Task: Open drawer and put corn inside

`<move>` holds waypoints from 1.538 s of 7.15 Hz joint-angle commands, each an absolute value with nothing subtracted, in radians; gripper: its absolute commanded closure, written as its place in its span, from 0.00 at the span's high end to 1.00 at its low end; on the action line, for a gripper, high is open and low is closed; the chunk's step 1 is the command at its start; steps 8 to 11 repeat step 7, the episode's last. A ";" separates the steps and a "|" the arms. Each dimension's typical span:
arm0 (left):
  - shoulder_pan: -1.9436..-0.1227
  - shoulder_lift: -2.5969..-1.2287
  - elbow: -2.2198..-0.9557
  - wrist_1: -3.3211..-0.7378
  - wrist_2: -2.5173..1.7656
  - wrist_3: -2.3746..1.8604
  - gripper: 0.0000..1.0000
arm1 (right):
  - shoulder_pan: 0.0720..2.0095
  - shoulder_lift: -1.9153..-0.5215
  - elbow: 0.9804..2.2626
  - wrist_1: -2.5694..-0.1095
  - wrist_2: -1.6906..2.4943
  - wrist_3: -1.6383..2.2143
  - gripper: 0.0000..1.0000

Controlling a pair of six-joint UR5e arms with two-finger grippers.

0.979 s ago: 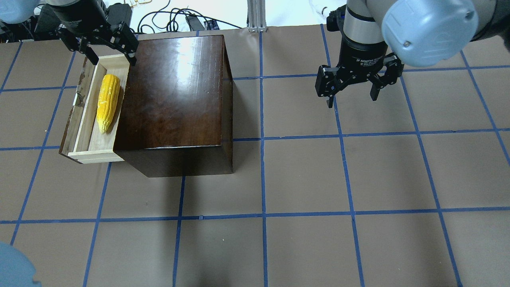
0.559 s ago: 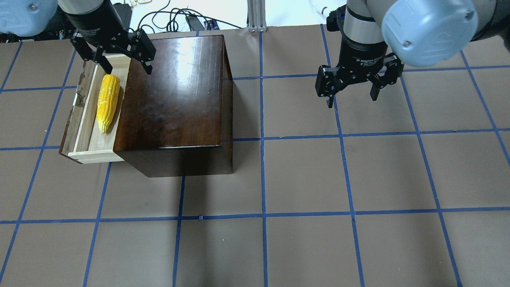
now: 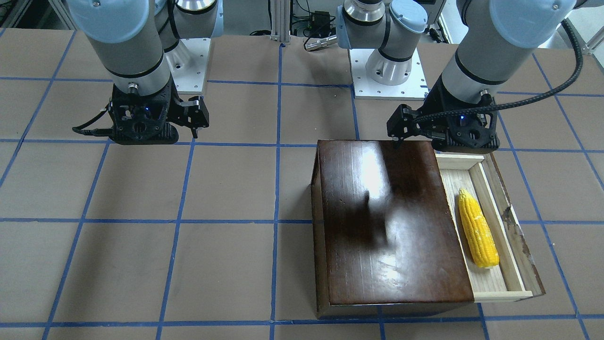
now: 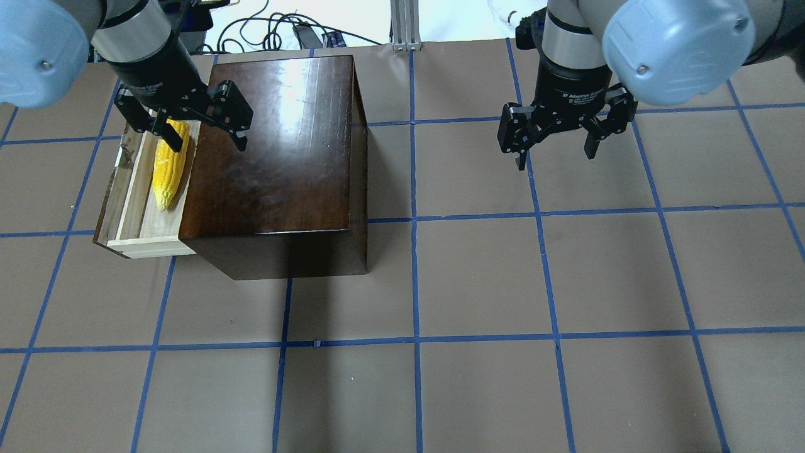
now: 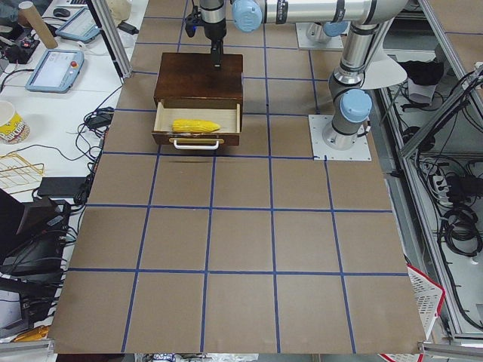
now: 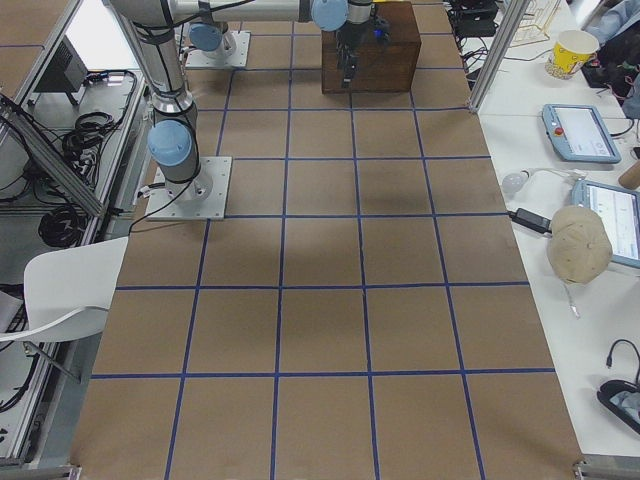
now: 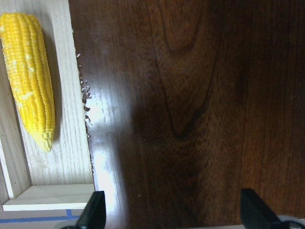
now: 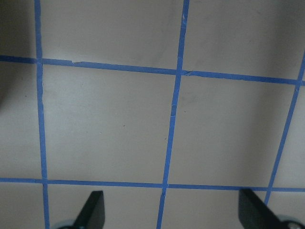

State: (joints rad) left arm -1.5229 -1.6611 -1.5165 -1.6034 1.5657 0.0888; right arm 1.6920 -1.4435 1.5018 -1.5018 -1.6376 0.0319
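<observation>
The dark-brown box stands left of centre with its drawer pulled out to the left. The yellow corn lies inside the drawer, alongside the box; it also shows in the front view and the left wrist view. My left gripper is open and empty. It hovers over the box's far-left edge, with one finger above the seam between box and drawer. My right gripper is open and empty, above bare table well to the right of the box.
Brown table paper carries a blue tape grid. An aluminium post and cables sit at the far edge. The arm base plates are behind the box. A desk with tablets stands along one side of the table.
My left gripper has moved nearer and rightward, from beyond the drawer's far end to over the box edge. The corn, the drawer and the right arm have not moved.
</observation>
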 commanded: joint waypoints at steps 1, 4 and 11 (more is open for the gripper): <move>-1.522 -1.637 -1.546 -1.601 1.566 0.089 1.00 | 1.692 -1.443 1.502 -1.502 -1.638 0.031 1.00; -1.522 -1.643 -1.546 -1.601 1.568 0.092 1.00 | 1.692 -1.443 1.502 -1.502 -1.638 0.031 1.00; -1.520 -1.646 -1.546 -1.601 1.568 0.094 1.00 | 1.692 -1.443 1.502 -1.502 -1.638 0.031 1.00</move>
